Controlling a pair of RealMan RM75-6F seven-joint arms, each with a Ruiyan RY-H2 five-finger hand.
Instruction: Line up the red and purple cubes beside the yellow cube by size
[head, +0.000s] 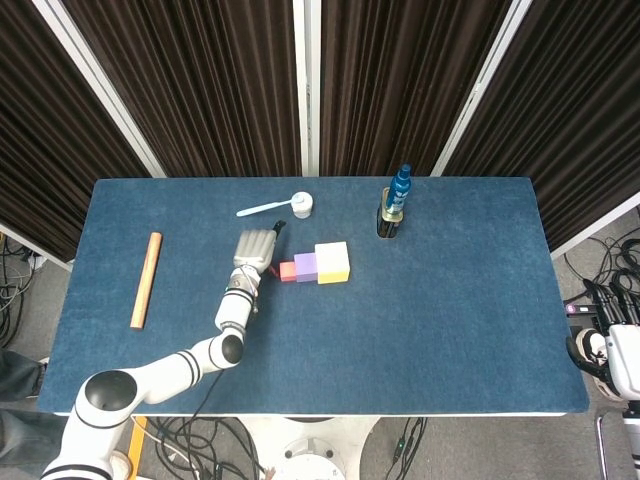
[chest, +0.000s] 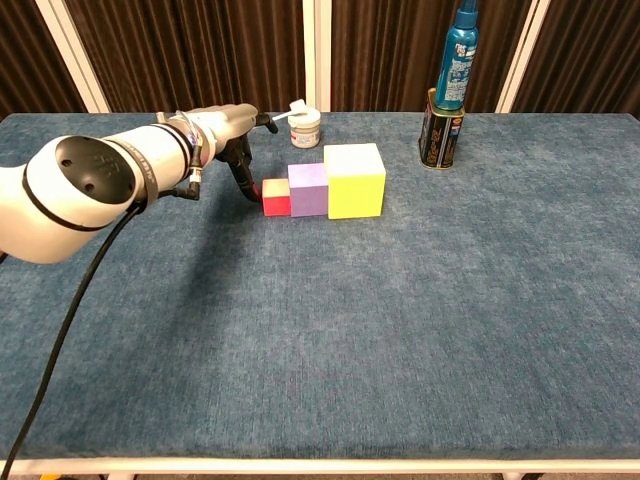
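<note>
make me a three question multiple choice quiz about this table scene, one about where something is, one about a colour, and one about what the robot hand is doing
1. Where does the wooden stick lie?
A. Near the table's left edge in the head view
B. Beside the spray bottle
C. On top of the yellow cube

2. What colour is the cube in the middle of the row?
A. Red
B. Purple
C. Yellow

3. What is the left robot hand doing?
A. Lifting the yellow cube off the table
B. Holding the white spoon
C. Touching the outer side of the red cube

Answers:
1. A: the wooden stick lies alone far left, away from the cubes.
2. B: the purple cube stands between the red cube and the yellow cube.
3. C: the left robot hand has its fingertips against the red cube, with all three cubes resting on the table.
</note>
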